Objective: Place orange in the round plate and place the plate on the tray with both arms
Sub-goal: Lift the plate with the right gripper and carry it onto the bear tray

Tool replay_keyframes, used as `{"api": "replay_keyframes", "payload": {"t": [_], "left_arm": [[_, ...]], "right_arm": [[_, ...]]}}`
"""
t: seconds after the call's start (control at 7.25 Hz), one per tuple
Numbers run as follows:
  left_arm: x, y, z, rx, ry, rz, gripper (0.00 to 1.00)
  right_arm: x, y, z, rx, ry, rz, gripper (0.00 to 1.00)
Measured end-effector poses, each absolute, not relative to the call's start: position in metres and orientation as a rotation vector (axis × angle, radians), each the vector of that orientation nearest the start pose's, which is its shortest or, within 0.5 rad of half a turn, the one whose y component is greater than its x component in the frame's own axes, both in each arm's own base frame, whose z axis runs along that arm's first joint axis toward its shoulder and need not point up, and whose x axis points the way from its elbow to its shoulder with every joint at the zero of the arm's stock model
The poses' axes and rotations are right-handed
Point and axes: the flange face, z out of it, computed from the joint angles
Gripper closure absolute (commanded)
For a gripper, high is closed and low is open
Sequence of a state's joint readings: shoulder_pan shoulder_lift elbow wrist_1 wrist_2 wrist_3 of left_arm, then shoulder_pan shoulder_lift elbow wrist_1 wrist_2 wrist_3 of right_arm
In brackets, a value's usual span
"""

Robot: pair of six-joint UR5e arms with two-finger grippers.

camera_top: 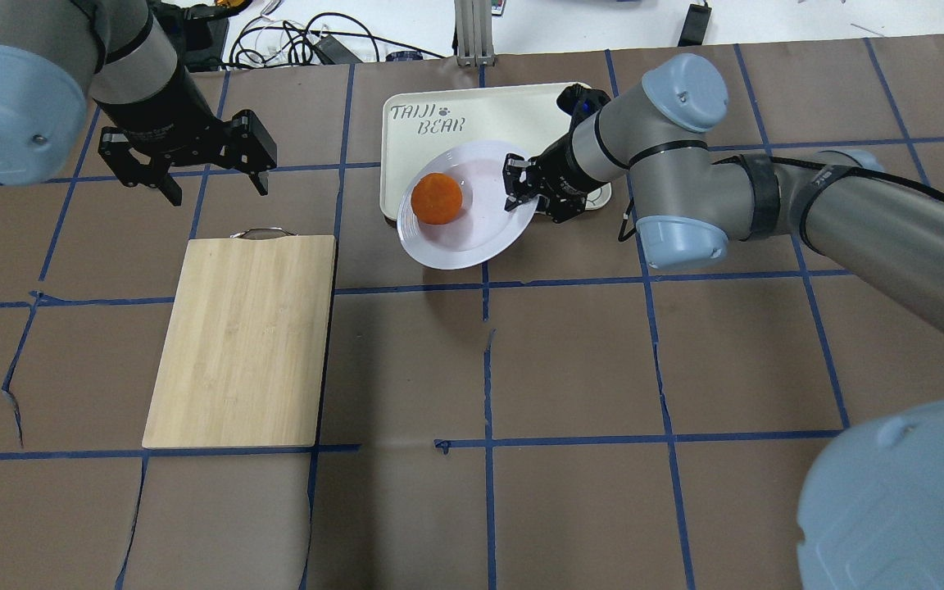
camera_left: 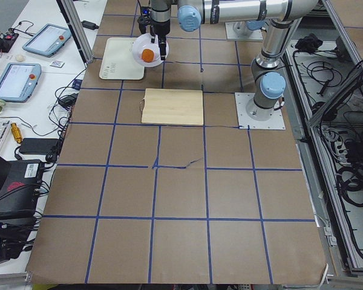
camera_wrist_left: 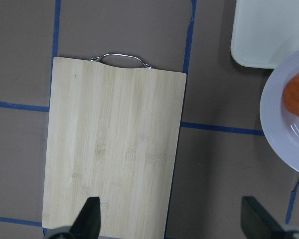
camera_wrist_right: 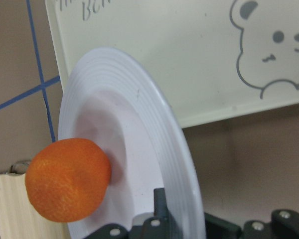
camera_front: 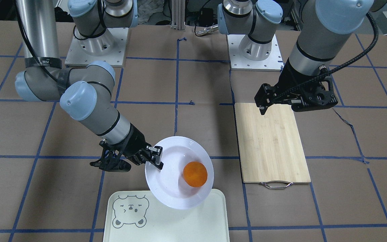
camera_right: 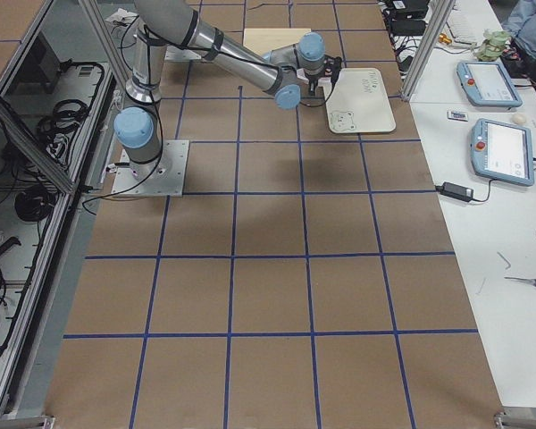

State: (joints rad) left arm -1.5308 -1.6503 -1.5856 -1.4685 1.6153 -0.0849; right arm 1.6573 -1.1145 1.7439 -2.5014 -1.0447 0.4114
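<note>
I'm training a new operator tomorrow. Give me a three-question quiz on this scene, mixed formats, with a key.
1. True or false: the orange lies in the plate.
2. Fill in: the left gripper, near the board, has its jaws ____.
3. Which one holds the plate's rim? A. left gripper B. right gripper
Key: 1 true; 2 open; 3 B.
</note>
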Motion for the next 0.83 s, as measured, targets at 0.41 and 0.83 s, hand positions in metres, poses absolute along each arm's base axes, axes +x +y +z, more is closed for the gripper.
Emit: {"api": "replay_keyframes", "payload": {"t": [0.41, 0.83], "left_arm": [[-0.107, -0.529, 0.448, -0.194, 3.085, -0.016, 0.0], [-0.116, -0.526, 0.45, -0.177, 3.133, -0.007, 0.0]], "right_arm": [[0.232, -0.702, 0.231, 0.327, 2.509, -0.26, 1.0], [0.211, -0.733, 0.203, 0.371, 2.488, -0.248, 0.95]]}}
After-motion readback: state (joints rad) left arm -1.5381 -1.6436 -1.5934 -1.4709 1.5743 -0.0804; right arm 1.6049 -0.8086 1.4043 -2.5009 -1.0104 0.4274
